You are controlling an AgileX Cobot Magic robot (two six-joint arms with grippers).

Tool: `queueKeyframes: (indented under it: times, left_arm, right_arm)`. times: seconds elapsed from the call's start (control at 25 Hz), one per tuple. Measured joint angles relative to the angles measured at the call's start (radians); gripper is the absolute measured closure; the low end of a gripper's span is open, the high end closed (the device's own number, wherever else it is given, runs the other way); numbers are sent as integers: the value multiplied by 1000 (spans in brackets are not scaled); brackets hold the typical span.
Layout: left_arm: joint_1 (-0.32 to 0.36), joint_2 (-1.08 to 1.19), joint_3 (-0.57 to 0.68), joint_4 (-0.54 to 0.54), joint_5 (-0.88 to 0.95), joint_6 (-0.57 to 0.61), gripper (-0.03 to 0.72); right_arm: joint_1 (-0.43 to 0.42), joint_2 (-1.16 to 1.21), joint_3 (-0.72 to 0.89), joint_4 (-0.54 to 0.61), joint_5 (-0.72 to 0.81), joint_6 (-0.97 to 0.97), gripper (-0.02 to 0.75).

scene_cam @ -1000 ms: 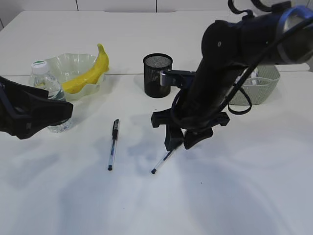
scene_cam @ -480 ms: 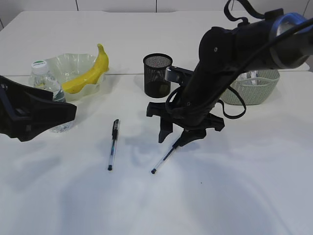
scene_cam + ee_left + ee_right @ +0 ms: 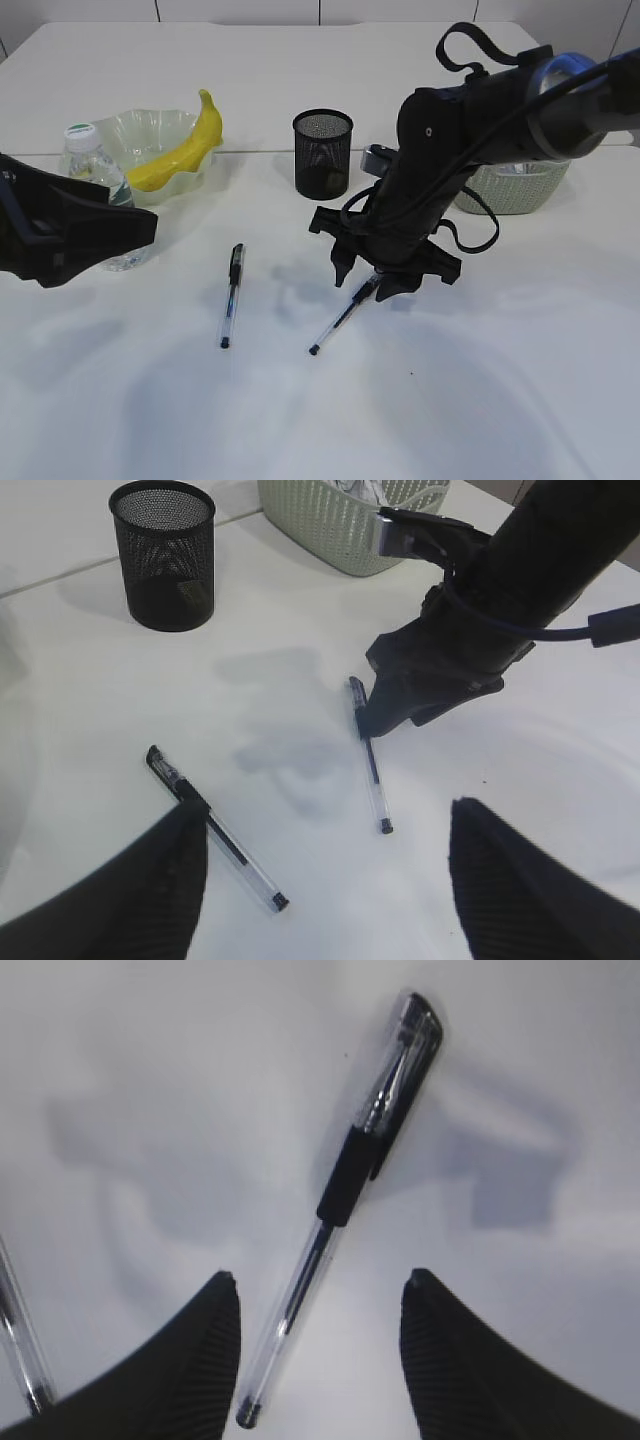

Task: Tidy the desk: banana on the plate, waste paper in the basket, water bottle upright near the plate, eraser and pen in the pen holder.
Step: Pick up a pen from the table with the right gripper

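Observation:
Two pens lie on the white table: one [image 3: 232,295] to the left, the other [image 3: 340,322] in the middle. My right gripper [image 3: 366,284] hangs open just above the upper end of the middle pen [image 3: 350,1180], whose clear barrel lies between the fingers [image 3: 190,1360], untouched. My left gripper [image 3: 320,890] is open above the table, well away from the left pen [image 3: 215,825]. The black mesh pen holder [image 3: 322,152] stands behind. The banana [image 3: 190,145] rests on the glass plate [image 3: 140,125], with the water bottle [image 3: 100,180] upright beside it. Crumpled paper [image 3: 365,488] shows in the basket [image 3: 515,185]. The eraser is out of view.
The right arm [image 3: 480,620] bends low over the table's middle, in front of the basket. The left arm's black body [image 3: 50,230] covers part of the bottle. A seam in the tabletop [image 3: 250,152] runs just behind the pen holder.
The right gripper has turned and settled lower over the middle pen's upper end, its jaws a little wider. The left arm and the pens have stayed put.

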Motion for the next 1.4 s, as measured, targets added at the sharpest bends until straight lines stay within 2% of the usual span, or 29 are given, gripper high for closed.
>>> queueKeyframes:
  times: [0.24,1.04,1.28,1.4]
  left_arm:
    - [0,0,0,-9,0,-9,148]
    - [0,0,0,-11,0,-43,148]
    - [0,0,0,-11,0,-44,148]
    - [0,0,0,-11,0,-44,148]
  right_arm:
    - [0,17,0,-8,-50,107,350]
    - [0,85,-9,-66,-96,254,349]
    - [0,137,-103,-81,-32,258,349]
    - [0,149,-133,-116,23,258,374]
